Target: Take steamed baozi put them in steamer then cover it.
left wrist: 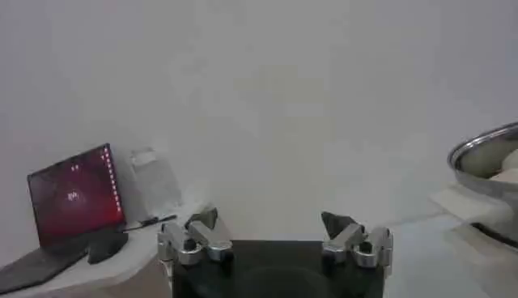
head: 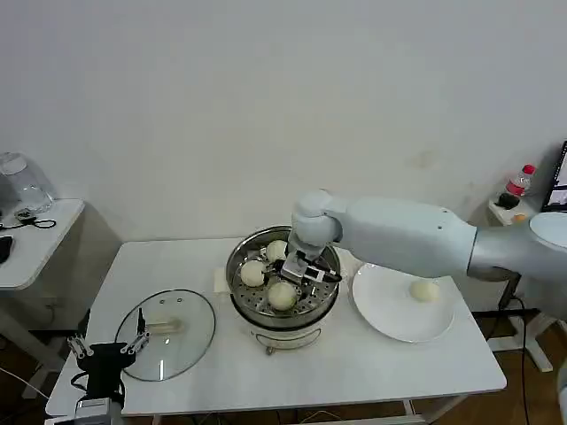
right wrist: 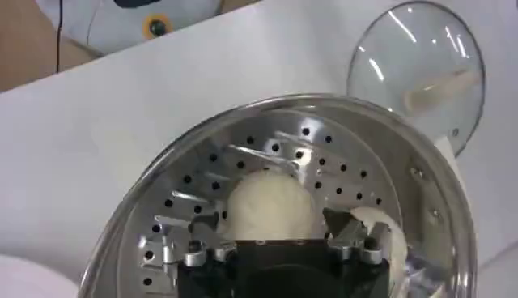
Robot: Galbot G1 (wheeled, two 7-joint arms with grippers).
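Three baozi lie on the perforated tray of the steamer (head: 234, 282): one at the back (head: 276, 251), one at the left (head: 253, 273), one at the front (head: 282, 295). A fourth baozi (head: 424, 289) rests on the white plate (head: 390, 314). My right gripper (head: 299, 273) is down inside the steamer (right wrist: 243, 117), open, its fingers on either side of a baozi (right wrist: 269, 202) that sits on the tray. Another baozi (right wrist: 379, 231) shows beside one finger. The glass cover (head: 168, 332) lies flat on the table, left of the steamer. My left gripper (head: 106, 347) is parked open at the table's front left corner.
The white table (head: 354, 372) has bare room in front of the steamer. A low side table (head: 40, 235) with a clear jar stands to the left. A red-capped bottle (head: 518, 181) stands on a stand at the far right. A laptop (left wrist: 77, 194) appears in the left wrist view.
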